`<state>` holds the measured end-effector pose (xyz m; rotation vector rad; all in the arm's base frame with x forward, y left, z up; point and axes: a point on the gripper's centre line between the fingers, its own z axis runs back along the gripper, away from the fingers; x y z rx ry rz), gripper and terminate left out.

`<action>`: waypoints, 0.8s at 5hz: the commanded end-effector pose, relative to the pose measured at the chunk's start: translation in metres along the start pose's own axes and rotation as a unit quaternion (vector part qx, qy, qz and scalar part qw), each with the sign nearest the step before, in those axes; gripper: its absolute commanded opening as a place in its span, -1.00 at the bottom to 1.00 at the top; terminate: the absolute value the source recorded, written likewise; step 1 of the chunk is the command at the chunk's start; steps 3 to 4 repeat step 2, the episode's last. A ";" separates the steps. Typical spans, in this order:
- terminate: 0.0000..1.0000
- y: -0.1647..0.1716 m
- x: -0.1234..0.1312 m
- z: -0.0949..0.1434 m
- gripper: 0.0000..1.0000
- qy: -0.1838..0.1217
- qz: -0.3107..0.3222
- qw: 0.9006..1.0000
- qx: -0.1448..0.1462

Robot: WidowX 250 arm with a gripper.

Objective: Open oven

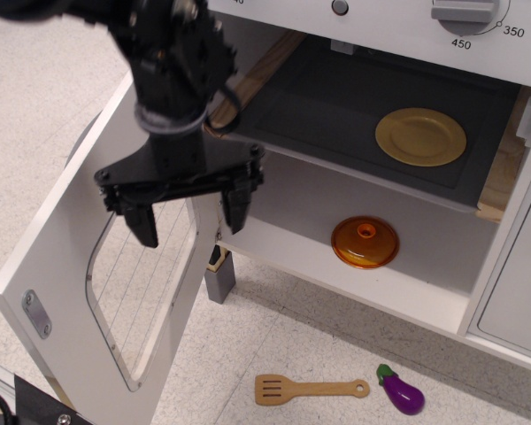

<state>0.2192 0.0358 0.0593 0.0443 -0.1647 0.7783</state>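
The oven (pixel 354 133) occupies the upper right of the view. Its door (pixel 106 292) is swung wide open toward the lower left, hinged along its right edge at the oven's left wall. The door's rounded window (pixel 146 301), crossed by thin wires, faces the camera at an angle. A small metal plate (pixel 33 312) sits near the door's free outer corner.

The tool (pixel 188 208) hangs in front of the door's upper portion, fingers spread apart and pointing down. One fingertip (pixel 146 232) overlaps the window area; the other (pixel 234 215) is at the hinge edge, close to the front of the lower shelf. Nothing is between the fingers. Whether either finger touches the door cannot be determined.

The oven cavity is open. A dark tray (pixel 363 124) rests on wooden side rails and carries a yellow plate (pixel 421 136). On the white lower shelf (pixel 292 204) an orange lid (pixel 365 242) sits to the right of centre, leaving free room to its left. The right edge of the opening meets a plain white cabinet panel (pixel 518 301).

The floor (pixel 35 115) is pale speckled tile. A wooden spatula (pixel 310 388) and a purple toy eggplant (pixel 400 390) lie just beside each other on it, below the opening and clear of the door.

A dial (pixel 465 11) on the control panel shows the numbers 450 and 350.
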 end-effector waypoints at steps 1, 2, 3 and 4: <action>-1.00 0.041 0.029 0.007 1.00 -0.028 0.029 0.999 -0.001; 1.00 0.051 0.038 0.013 1.00 -0.024 0.040 0.999 0.002; 1.00 0.051 0.038 0.013 1.00 -0.024 0.040 0.999 0.002; 1.00 0.051 0.038 0.013 1.00 -0.024 0.040 0.999 0.002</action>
